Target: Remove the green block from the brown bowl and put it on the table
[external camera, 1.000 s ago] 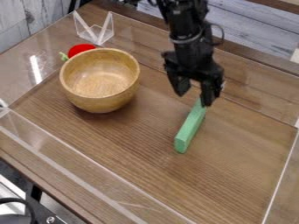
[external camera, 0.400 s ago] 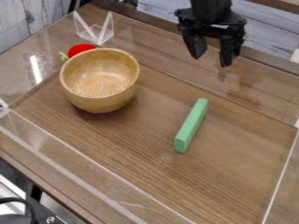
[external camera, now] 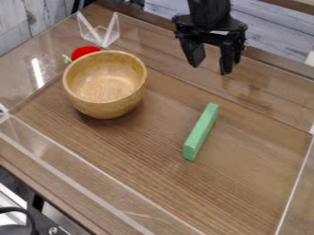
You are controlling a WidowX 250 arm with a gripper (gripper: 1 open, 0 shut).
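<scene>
Hanging over the far part of the table (external camera: 110,161), the gripper (external camera: 210,60) has its two dark fingers (external camera: 193,53) spread wide apart with nothing between them; it points mostly downward and touches no object. Green block (external camera: 201,130) lies flat on the wood-grain surface, right of centre, well apart from the gripper: nearer the camera and lower in the frame, roughly below the fingers' line. Block's long axis runs diagonally, far end tipped toward the upper right, near end toward the lower left. It's fully outside the brown bowl (external camera: 106,84) and clear of it, off to the bowl's right with bare tabletop between them. Bowl sits upright on the left half of the table, inside looks empty. Small red object (external camera: 84,52) sits just behind the bowl's far-left rim; can't tell whether it touches the bowl. Clear plastic piece (external camera: 98,29) stands behind that, near the far-left edge. Clear plastic edging (external camera: 147,207) runs along the near side of the table and up the right side. Surface is glossy, with a faint reflection under the gripper. Block on the table, gripper off it and empty, bowl to the gripper's lower left in the frame.
</scene>
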